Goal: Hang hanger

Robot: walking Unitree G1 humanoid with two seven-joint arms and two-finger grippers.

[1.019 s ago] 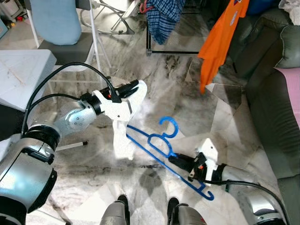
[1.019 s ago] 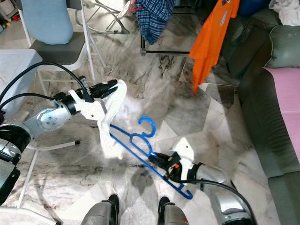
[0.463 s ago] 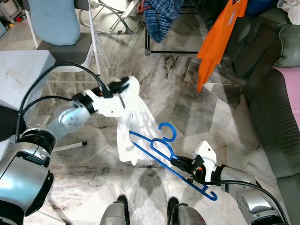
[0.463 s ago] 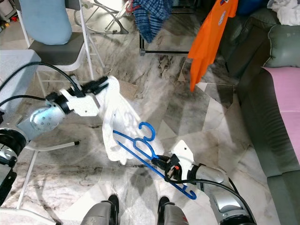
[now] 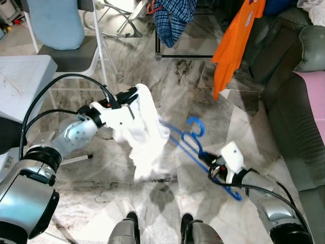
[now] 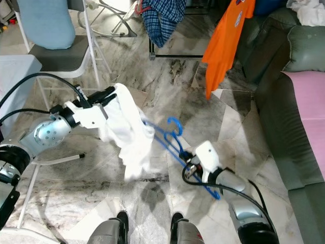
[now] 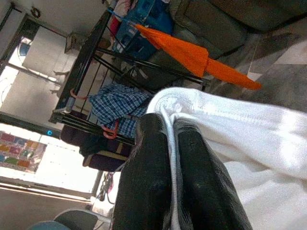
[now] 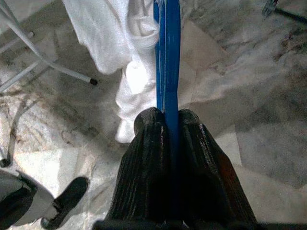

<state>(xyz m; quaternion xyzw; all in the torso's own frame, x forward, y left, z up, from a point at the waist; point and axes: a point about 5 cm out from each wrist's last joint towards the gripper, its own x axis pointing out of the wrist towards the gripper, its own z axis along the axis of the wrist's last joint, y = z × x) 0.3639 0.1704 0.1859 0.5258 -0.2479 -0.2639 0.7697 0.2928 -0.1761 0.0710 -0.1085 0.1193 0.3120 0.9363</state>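
A white garment (image 5: 144, 134) hangs in the air before me, pinched at its top by my left gripper (image 5: 128, 95), which is shut on the cloth. In the left wrist view the black fingers (image 7: 158, 172) squeeze a white fold (image 7: 225, 134). A blue plastic hanger (image 5: 195, 147) is held by my right gripper (image 5: 216, 168), shut on its sloping upper arm. One end of the hanger disappears behind the garment. The right wrist view looks along the blue hanger (image 8: 167, 57) toward the white garment (image 8: 120, 43).
A black clothes rack (image 5: 183, 55) at the back carries a plaid shirt (image 5: 172, 18) and an orange shirt (image 5: 236, 40). A chair with a blue cushion (image 5: 56, 23) stands back left, a grey sofa (image 5: 299, 101) on the right. My feet (image 5: 157, 229) stand on marble floor.
My right gripper has swung the hanger to the right, its end now tucked into the garment. My left gripper has brought the bunched garment slightly lower and to the left.
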